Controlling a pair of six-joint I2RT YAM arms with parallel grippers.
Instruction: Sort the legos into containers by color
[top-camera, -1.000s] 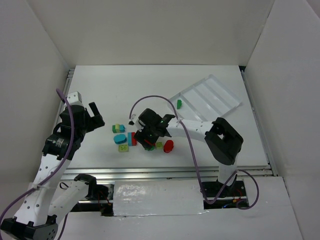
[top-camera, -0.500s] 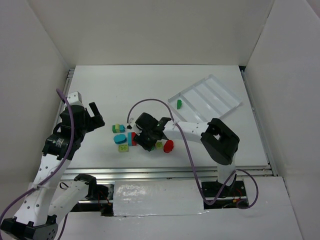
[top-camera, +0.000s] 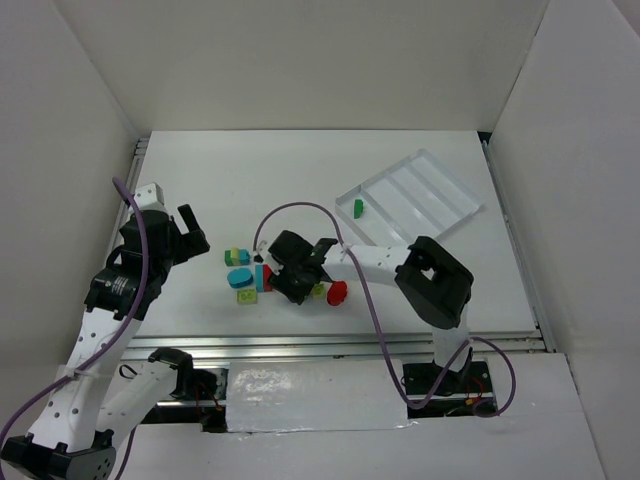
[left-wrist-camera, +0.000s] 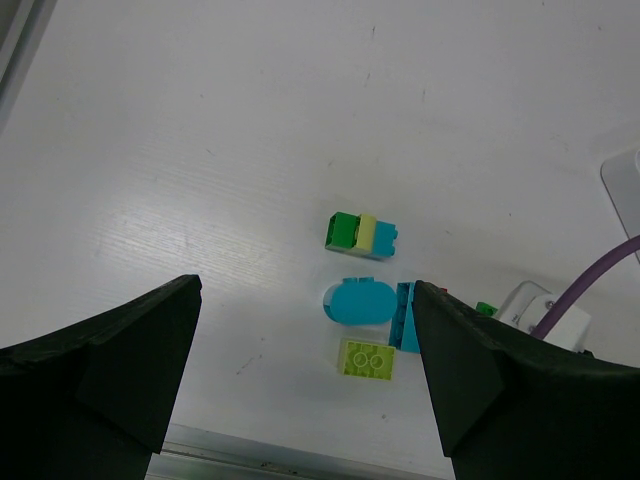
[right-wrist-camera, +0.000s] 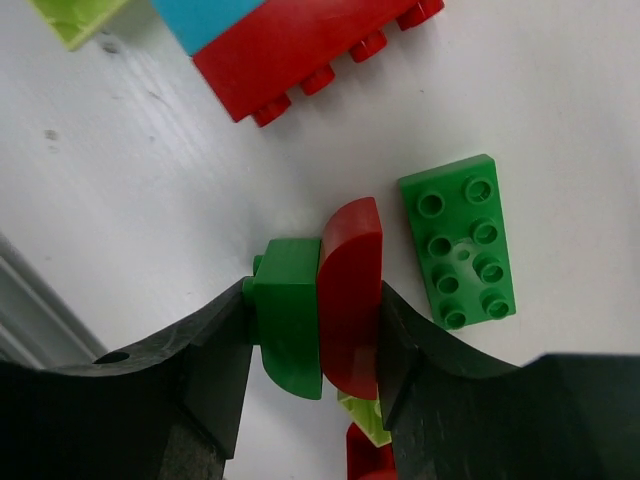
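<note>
The right gripper (right-wrist-camera: 316, 312) is clamped on a green-and-red rounded pair (right-wrist-camera: 345, 290), a finger pressing each side. Only its wrist view shows this. A flat green plate (right-wrist-camera: 460, 240) lies just beside it. The left gripper (left-wrist-camera: 305, 292) gapes wide, holding nothing. The top view shows the tray (top-camera: 432, 190), well beyond the right gripper, on a white table (top-camera: 300, 165) between white walls (top-camera: 300, 60).

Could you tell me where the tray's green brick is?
Top view, right of centre: the green brick sits inside the left corner of the tray.

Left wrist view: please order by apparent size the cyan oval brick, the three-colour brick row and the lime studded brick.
1. Cyan oval brick and three-colour brick row: about alike, I cannot rank them.
2. Lime studded brick: smallest.
</note>
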